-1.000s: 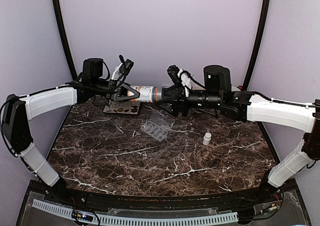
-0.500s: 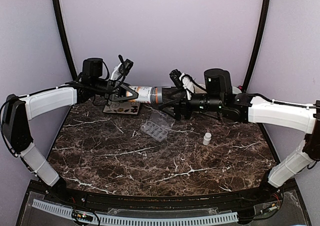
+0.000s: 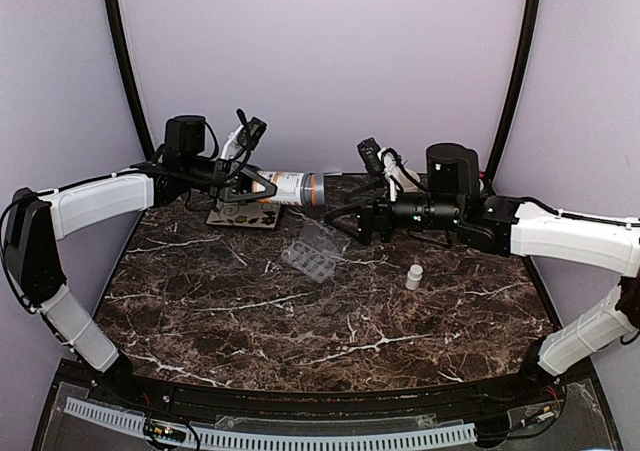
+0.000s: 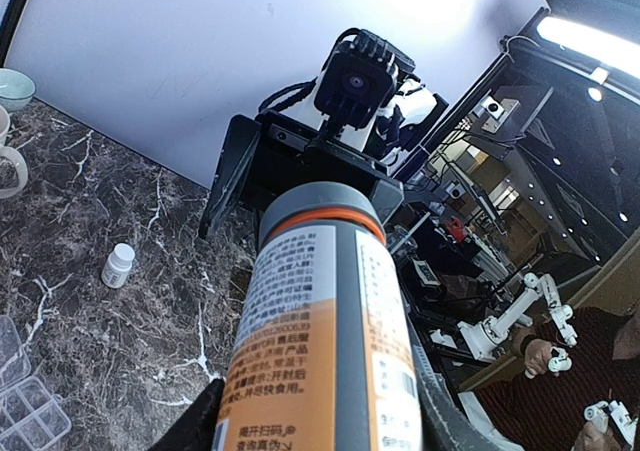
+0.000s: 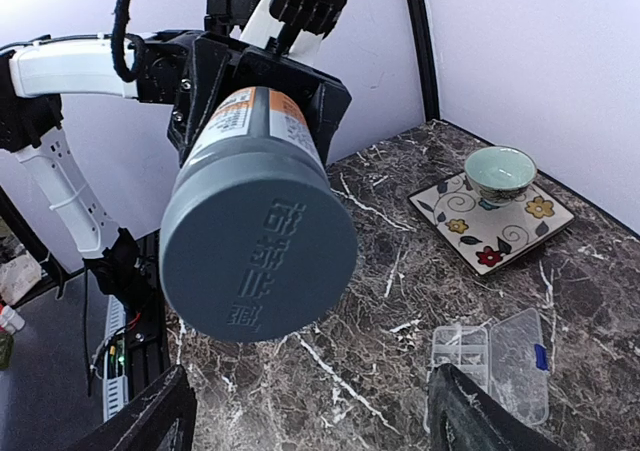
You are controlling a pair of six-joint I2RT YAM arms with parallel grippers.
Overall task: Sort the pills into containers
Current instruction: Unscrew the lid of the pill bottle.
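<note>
Top external view: the pill organizer (image 3: 311,253) lies flat on the dark marble worktop (image 3: 250,321). Its clear lid is open and lies back next to the cells. There are no pills in the cells.

Up in the air, behind the pill organizer and a bit to its left, the left pincer (image 3: 247,184) holds an orange pill bottle (image 3: 288,187) on its side. Its fingers are closed round the body of the bottle. The bottle's grey cap (image 3: 316,187) is on and points at the right arm.

The right pincer (image 3: 350,221) hangs in the air just behind the pill organizer and a bit to its right. Its fingers stand wide apart and hold nothing. It is near the cap but does not touch it.

In the right wrist view the round grey cap is big in the middle, with raised letters on it. The two black fingers (image 5: 140,423) of the right pincer are low down, far out on each side of it.

A small white bottle (image 3: 413,276) stands upright on the worktop, to the right of the pill organizer and apart from it. A square flowered plate (image 3: 243,215) lies behind the pill organizer and to its left. A little green bowl (image 5: 500,169) sits on that plate.
</note>
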